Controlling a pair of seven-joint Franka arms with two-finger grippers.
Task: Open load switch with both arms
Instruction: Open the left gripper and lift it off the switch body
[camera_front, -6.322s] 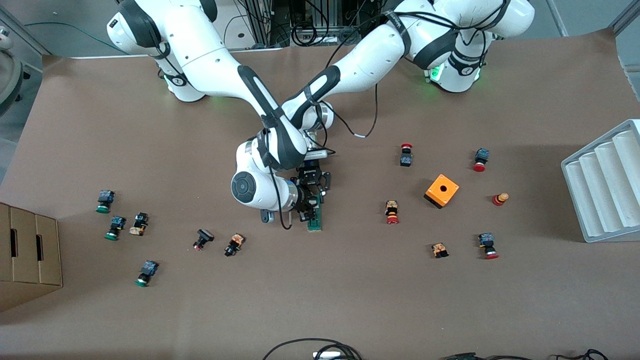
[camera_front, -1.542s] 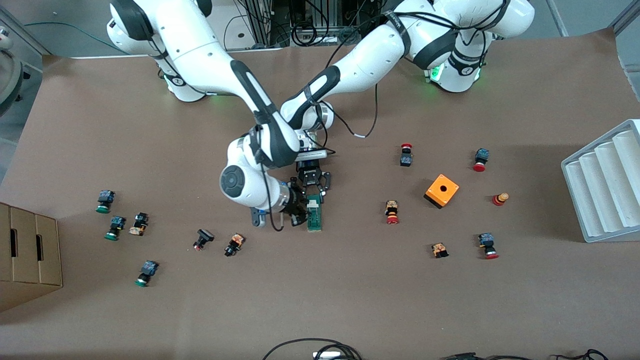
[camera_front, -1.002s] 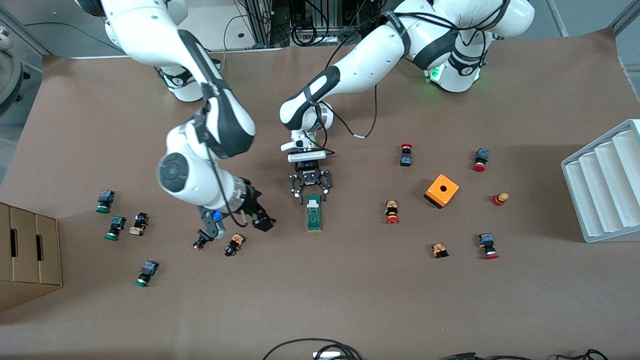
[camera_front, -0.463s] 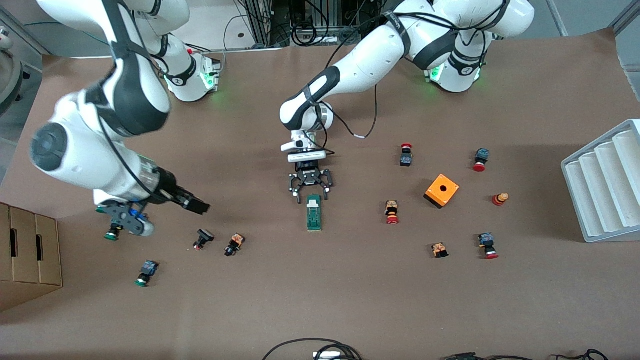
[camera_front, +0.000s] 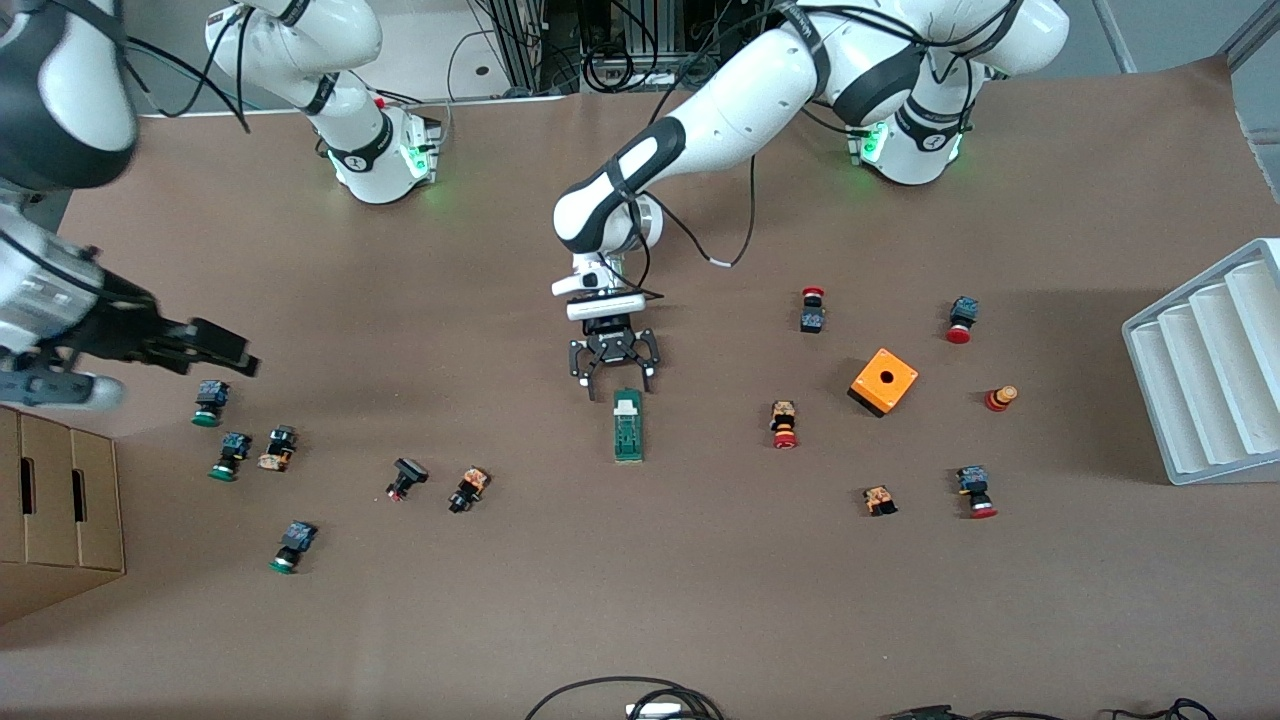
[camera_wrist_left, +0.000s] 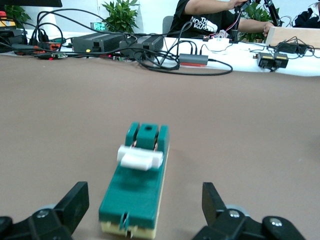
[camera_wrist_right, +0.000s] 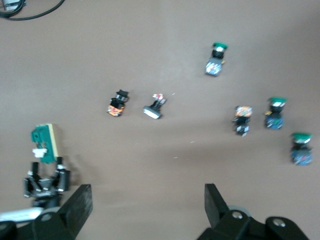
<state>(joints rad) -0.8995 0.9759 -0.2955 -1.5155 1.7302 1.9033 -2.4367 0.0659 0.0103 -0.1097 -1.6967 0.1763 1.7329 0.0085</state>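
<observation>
The load switch (camera_front: 628, 428) is a slim green block with a white piece near one end, lying flat mid-table. My left gripper (camera_front: 617, 384) hovers open just off that white end. In the left wrist view the load switch (camera_wrist_left: 137, 192) lies between the black fingertips (camera_wrist_left: 75, 200) of the left gripper (camera_wrist_left: 144, 202), clear of both. My right gripper (camera_front: 222, 350) is open and empty, high over the right arm's end of the table. The right wrist view shows the right gripper (camera_wrist_right: 146, 200) over bare table, with the load switch (camera_wrist_right: 44, 142) and the left gripper (camera_wrist_right: 47, 179) far off.
Green-capped push-buttons (camera_front: 208, 402) lie under the right gripper. Other small buttons (camera_front: 468, 489) are scattered about. An orange box with a hole (camera_front: 883, 381) and red-capped buttons (camera_front: 812, 310) sit toward the left arm's end. A white ribbed tray (camera_front: 1210, 370) and a cardboard box (camera_front: 55, 500) flank the table.
The right arm has left the load switch and swung up and away toward its own end of the table. The left gripper has drawn back slightly from the switch's white end.
</observation>
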